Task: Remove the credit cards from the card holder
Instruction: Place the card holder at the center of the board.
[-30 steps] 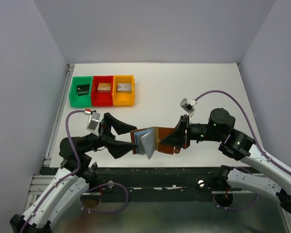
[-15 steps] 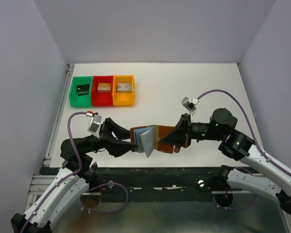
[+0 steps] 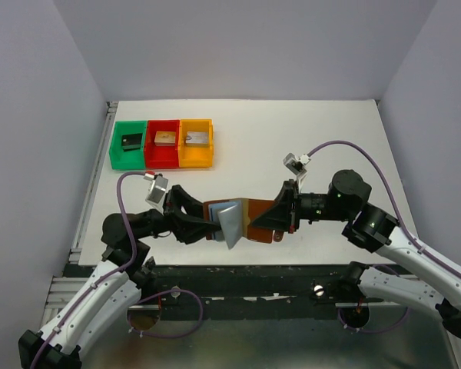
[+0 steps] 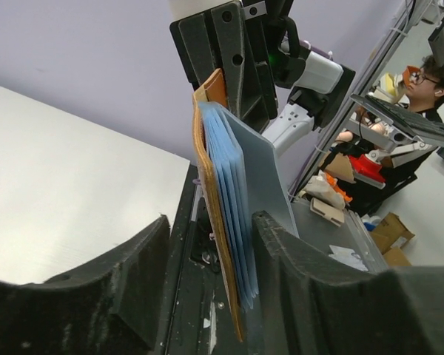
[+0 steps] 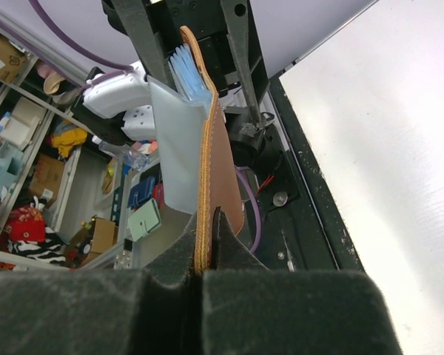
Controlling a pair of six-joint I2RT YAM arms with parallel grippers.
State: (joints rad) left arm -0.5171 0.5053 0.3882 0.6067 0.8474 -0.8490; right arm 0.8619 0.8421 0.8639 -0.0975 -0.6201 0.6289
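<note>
Your half-open left claw [image 3: 209, 223] straddles the card holder's brown cover and pale blue plastic sleeves [image 4: 226, 192] edge-on; right claw [image 3: 255, 221] clamps the brown leather card holder [image 3: 257, 206].

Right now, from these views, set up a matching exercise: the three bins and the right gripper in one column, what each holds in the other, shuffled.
Things:
1. green bin
2. red bin
3. orange bin
4. right gripper

Holds:
a. grey block
b. brown leather of the card holder, pinched shut
c. black block
d. tan block

Pairs: 1-c, 2-d, 3-a, 4-b.
</note>
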